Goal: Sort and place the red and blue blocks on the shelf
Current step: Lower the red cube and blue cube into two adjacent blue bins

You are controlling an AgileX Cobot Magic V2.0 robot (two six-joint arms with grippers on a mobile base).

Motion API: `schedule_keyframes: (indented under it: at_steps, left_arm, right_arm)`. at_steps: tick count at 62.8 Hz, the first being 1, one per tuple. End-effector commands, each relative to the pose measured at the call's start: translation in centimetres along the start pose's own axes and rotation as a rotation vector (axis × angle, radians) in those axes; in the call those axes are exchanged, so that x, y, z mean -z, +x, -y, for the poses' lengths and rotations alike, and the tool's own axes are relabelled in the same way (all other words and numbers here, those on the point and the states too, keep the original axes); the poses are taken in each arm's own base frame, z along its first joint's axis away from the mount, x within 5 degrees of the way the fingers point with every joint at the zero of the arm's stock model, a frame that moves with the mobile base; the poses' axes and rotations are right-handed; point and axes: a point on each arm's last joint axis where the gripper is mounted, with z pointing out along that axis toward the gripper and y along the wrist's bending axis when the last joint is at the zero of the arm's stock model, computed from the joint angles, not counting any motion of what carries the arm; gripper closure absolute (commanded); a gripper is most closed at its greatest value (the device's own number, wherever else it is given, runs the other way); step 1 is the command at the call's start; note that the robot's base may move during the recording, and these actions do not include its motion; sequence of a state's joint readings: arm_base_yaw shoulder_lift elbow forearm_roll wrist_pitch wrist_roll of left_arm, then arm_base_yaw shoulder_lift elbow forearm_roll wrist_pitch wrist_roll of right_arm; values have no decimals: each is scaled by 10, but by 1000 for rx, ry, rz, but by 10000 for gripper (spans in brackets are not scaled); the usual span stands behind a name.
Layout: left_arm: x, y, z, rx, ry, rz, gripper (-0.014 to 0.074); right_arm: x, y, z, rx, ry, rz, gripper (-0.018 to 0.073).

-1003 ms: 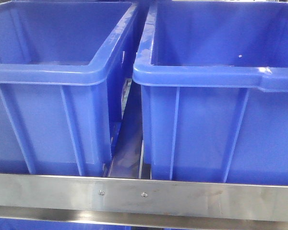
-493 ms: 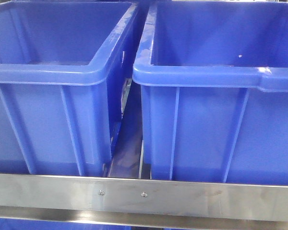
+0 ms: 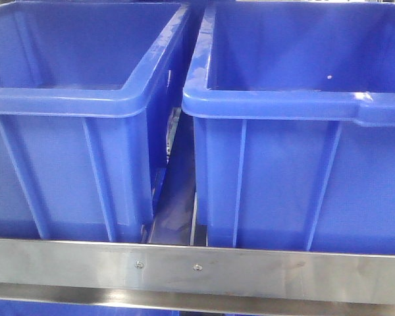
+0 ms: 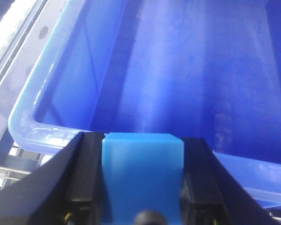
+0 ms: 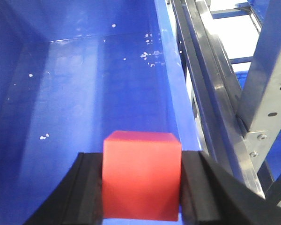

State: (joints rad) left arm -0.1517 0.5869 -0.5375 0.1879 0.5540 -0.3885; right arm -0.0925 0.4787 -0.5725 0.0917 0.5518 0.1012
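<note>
Red block [image 5: 141, 176] sits pinched between the black fingers [image 5: 86, 187] of the right hand [image 5: 141, 157], filling the gap between them. It hangs above the open hollow of a dark-blue crate [image 5: 84, 75], and the steel shelf [image 5: 210, 89] runs just beside that crate's wall. Light blue block [image 4: 143, 173] is pinched the same way in the left hand [image 4: 143, 150], with a second crate [image 4: 23, 124] showing its rim and hollow beyond. Seen from the front, two blue crates [image 3: 283, 105] stand side by side behind the shelf's front rail [image 3: 263, 270] and its screws [image 3: 139, 264].
</note>
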Motion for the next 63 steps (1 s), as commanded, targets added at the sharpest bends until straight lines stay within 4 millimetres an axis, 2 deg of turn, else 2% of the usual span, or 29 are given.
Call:
schedule_keyframes:
  at_steps: [1, 20, 30, 49, 63]
  left_arm:
    - [5, -16, 4, 3, 34, 102, 472]
    - [4, -27, 9, 4, 87, 220, 472]
    - [-2, -33, 12, 8, 92, 218, 472]
    - [-14, -55, 18, 6, 90, 203, 472]
    - [-32, -66, 24, 3, 96, 194, 472]
  right_arm:
    - [4, -18, -2, 13, -4, 125, 503]
    - [3, -20, -2, 13, -9, 147, 503]
    - [1, -23, -2, 14, -11, 168, 503]
    - [-17, -29, -2, 11, -6, 165, 503]
    - [-35, -35, -4, 14, -20, 186, 503]
